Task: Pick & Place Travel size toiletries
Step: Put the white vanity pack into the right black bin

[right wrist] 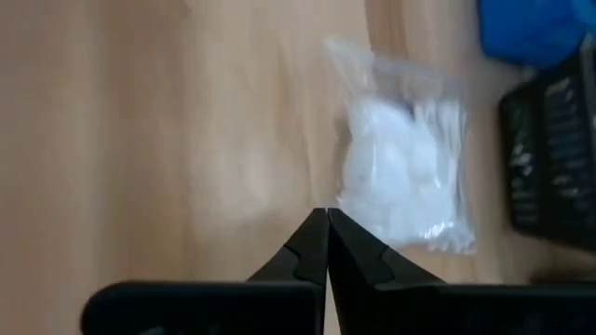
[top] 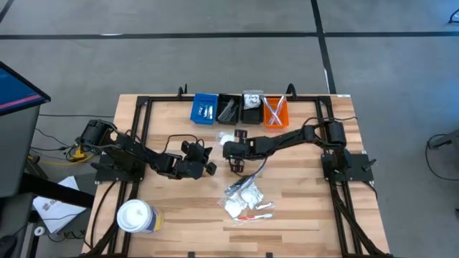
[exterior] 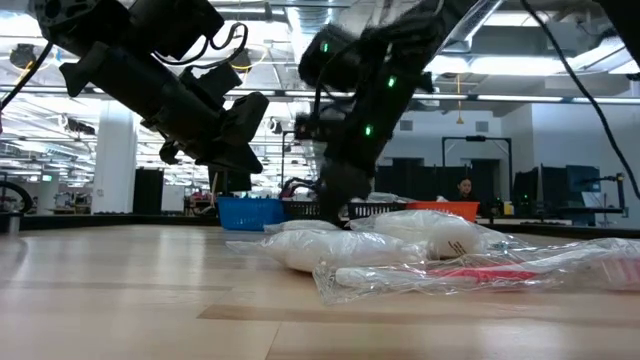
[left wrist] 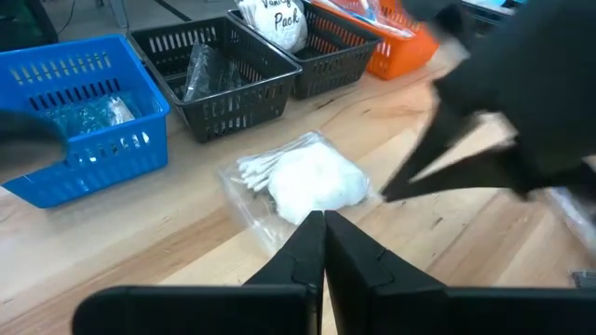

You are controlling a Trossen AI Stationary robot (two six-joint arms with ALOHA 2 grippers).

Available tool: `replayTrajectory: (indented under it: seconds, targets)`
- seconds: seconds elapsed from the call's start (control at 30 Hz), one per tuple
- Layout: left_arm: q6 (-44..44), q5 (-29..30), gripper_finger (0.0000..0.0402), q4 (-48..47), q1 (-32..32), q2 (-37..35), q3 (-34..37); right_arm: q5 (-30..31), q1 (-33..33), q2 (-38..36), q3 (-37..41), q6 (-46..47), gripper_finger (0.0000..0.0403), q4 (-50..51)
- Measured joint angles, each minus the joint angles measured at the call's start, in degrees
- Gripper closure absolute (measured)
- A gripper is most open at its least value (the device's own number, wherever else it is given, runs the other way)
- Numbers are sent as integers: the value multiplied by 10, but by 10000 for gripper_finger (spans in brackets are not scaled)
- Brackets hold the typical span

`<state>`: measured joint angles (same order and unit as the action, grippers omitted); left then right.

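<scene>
Clear sachets (top: 246, 198) of white items lie heaped flat mid-surface, one holding a red stick (exterior: 480, 272). One sachet of white swabs (left wrist: 303, 181) lies apart, flat, nearer the bins. More sachets sit in the bins.

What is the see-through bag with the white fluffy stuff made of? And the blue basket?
The bag looks like thin, clear, shiny plastic: it crinkles and the wood shows through its edges. The white stuff inside looks soft, probably cotton, with thin sticks like cotton buds. The blue basket looks like hard plastic, with slotted sides.
</scene>
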<state>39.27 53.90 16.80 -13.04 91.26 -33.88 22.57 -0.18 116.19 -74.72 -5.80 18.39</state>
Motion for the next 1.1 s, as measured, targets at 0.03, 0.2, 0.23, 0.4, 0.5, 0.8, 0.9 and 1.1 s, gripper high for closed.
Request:
replayTrajectory:
  seconds: [0.03, 0.2, 0.23, 0.4, 0.5, 0.8, 0.9, 1.1]
  targets:
    - [0, 0, 401, 0, 0, 0, 0, 0, 8, -8, 0, -2, 402, -2]
    - [0, 0, 401, 0, 0, 0, 0, 6, 45, -60, 0, -11, 403, -3]
    - [0, 0, 401, 0, 0, 0, 0, 10, 50, -68, 0, -17, 403, -3]
    - [0, 0, 401, 1, 0, 0, 0, 18, 43, -79, 0, -47, 389, -9]
    - [0, 0, 401, 1, -1, 0, 0, 18, 24, -69, -1, -47, 350, -9]
    - [0, 0, 401, 2, -1, 0, 0, 0, -46, -15, 0, -18, 153, 6]
    - [0, 0, 401, 2, -1, 0, 0, -35, -49, -15, 0, -12, 110, 5]
    - [0, 0, 401, 2, -1, 0, 0, -54, -47, -15, 0, -14, 75, -7]
